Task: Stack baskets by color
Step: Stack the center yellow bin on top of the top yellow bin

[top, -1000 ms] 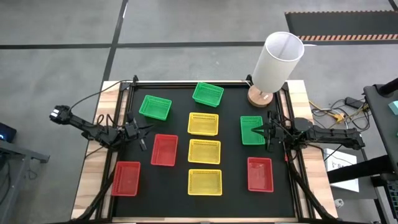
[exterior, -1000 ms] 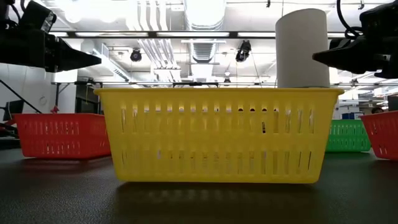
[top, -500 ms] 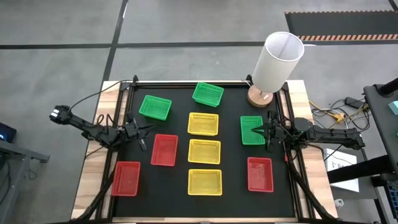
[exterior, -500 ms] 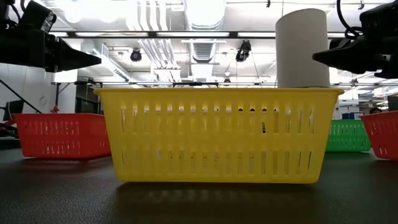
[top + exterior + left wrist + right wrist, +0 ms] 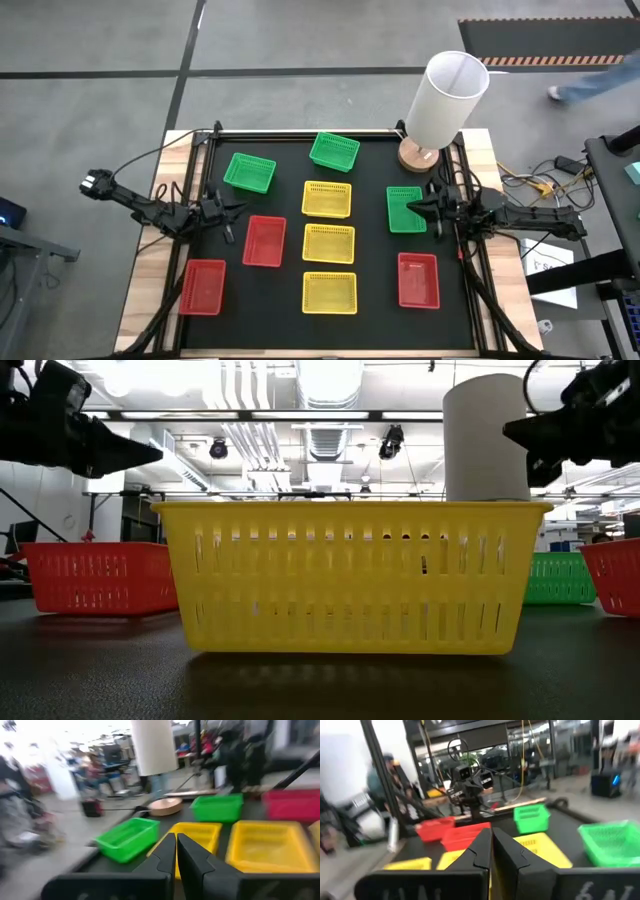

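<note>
Several small mesh baskets rest on their bottoms on the black mat. Three are green [image 5: 250, 172] [image 5: 334, 151] [image 5: 405, 209]. Three yellow ones [image 5: 327, 198] [image 5: 329, 243] [image 5: 329, 292] form a middle column, and three are red [image 5: 264, 241] [image 5: 203, 287] [image 5: 418, 279]. My left gripper [image 5: 238, 206] hovers shut at the mat's left side, between a green and a red basket, pointing level toward the right; its fingers [image 5: 176, 845] are together. My right gripper [image 5: 408, 208] hovers shut above the right-hand green basket, pointing toward the left, its fingers [image 5: 491, 840] together. Neither holds anything.
A tall white cylinder [image 5: 445, 100] on a round wooden base [image 5: 420, 155] stands at the far right corner. Black frame rails [image 5: 470, 270] run along the mat's sides. A blurred person [image 5: 590, 80] passes on the floor beyond the table's far right.
My right gripper has rolled about its own pointing line while staying in place above the green basket, still shut. No basket has moved. A person has come into the high view at the far right.
</note>
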{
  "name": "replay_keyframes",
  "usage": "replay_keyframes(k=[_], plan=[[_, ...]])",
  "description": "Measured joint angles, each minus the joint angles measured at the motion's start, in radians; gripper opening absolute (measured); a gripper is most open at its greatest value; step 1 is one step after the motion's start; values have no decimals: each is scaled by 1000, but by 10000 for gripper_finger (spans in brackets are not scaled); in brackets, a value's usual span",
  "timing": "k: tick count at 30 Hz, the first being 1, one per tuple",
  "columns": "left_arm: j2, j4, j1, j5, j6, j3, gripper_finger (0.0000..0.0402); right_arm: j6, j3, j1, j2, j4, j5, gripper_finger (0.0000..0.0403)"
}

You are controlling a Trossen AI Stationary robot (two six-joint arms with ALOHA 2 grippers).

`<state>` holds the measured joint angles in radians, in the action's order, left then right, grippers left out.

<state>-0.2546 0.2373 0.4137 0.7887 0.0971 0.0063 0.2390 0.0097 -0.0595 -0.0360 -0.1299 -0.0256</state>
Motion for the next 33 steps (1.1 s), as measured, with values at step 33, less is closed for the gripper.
replay_keyframes(k=[33], plan=[[-178,677,0,-107,-109,5,0,-204,0,122,-302,-489,107,9]])
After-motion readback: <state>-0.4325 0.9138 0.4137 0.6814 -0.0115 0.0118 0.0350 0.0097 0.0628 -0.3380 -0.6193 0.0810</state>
